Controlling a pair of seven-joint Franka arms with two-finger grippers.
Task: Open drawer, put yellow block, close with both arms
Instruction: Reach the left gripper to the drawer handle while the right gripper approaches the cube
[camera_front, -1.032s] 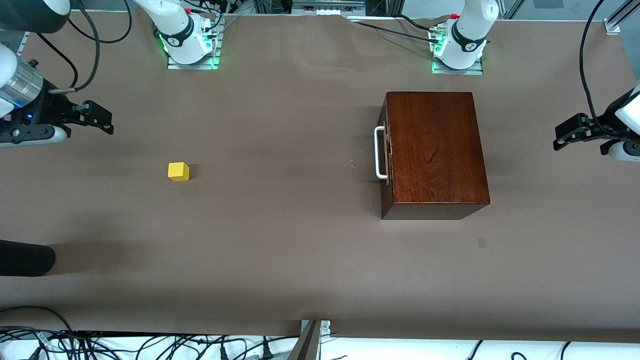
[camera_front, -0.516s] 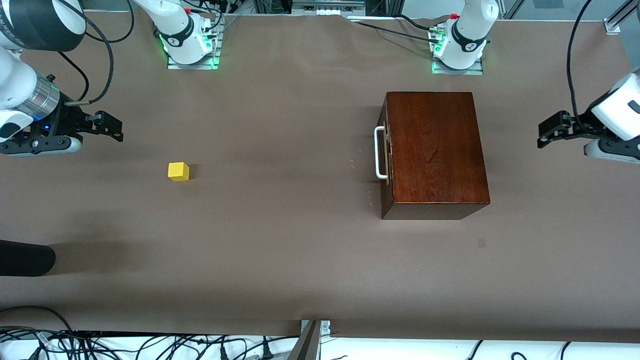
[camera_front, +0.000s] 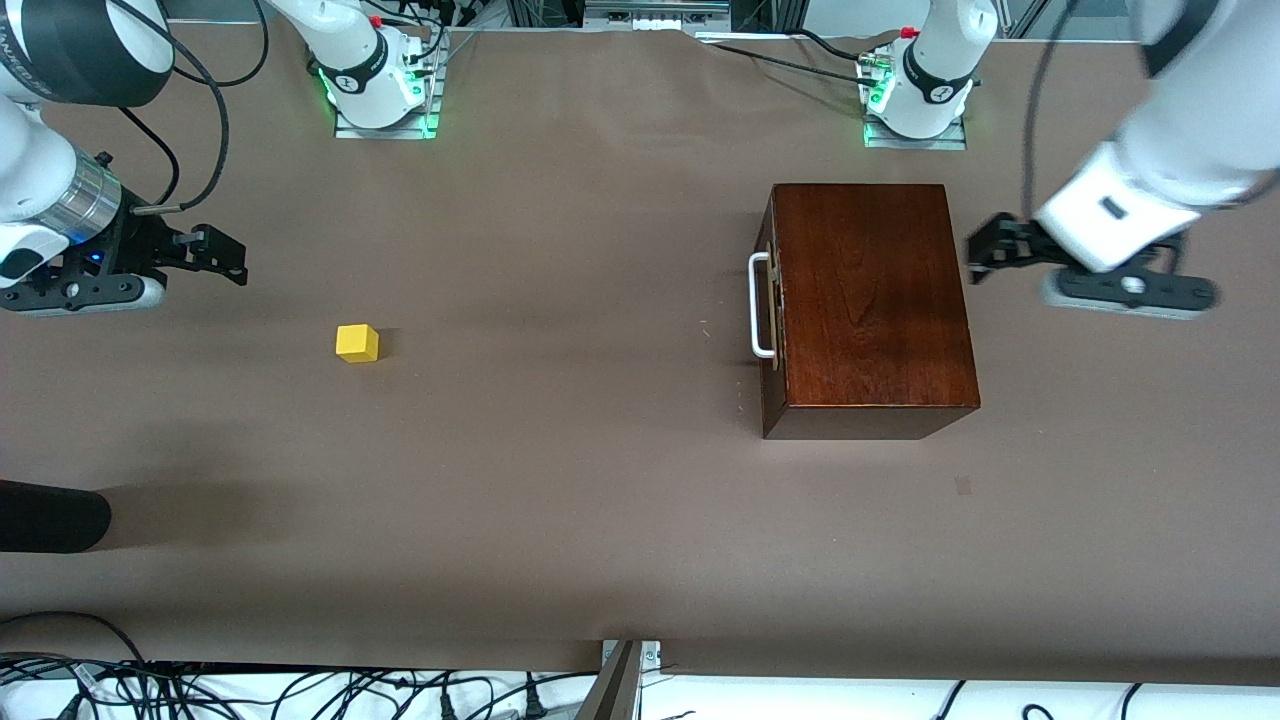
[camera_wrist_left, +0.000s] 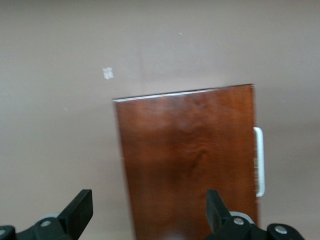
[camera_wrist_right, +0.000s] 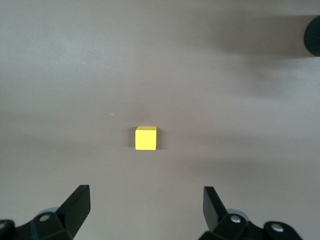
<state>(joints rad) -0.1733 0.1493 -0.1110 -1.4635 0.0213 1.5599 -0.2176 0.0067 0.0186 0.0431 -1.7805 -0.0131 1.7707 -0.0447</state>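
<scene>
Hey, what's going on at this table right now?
Two robot arms are starting a drawer job. The left end effector hangs open at the wooden box's edge, toward the left arm's end of the table; the drawer is shut, its white handle untouched. The right end effector hangs open over the table near the yellow block, which sits alone on the brown table.
</scene>
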